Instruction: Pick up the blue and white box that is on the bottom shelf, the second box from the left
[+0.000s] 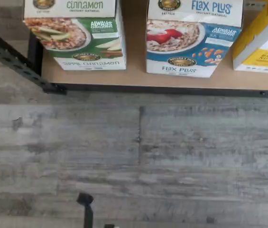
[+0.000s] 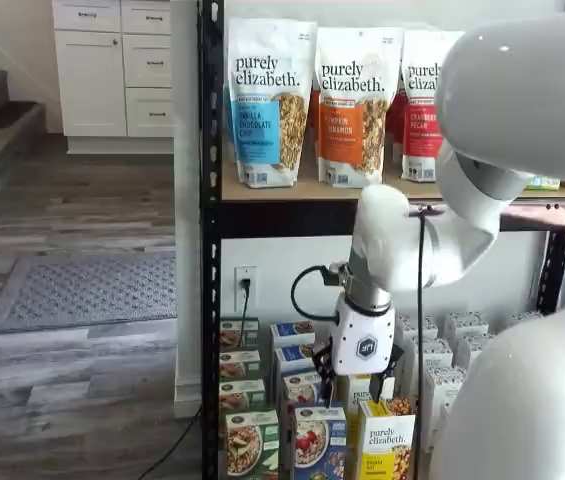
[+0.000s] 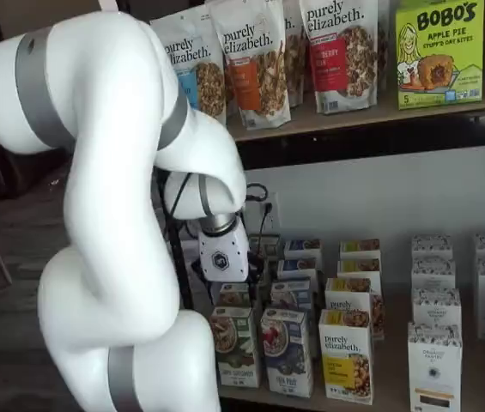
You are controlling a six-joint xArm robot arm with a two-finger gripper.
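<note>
The blue and white box (image 1: 190, 40) reads "Flax Plus" and stands upright at the front edge of the bottom shelf (image 1: 136, 71), between a green-and-white cinnamon carton (image 1: 79, 35) and a yellow carton (image 1: 262, 45). Both shelf views show the blue and white box (image 2: 317, 445) (image 3: 287, 352) at the head of its row. My gripper (image 2: 350, 385) hangs above and in front of that front row, touching no box. Its two black fingers stand apart with a gap between them, so it is open and holds nothing.
A black rack post (image 2: 210, 300) stands at the left. Granola bags (image 2: 262, 100) fill the tan board above. Rows of white cartons (image 3: 435, 343) stand to the right. A cable (image 2: 307, 290) loops beside the wrist. Grey plank floor (image 1: 134, 156) lies before the shelf.
</note>
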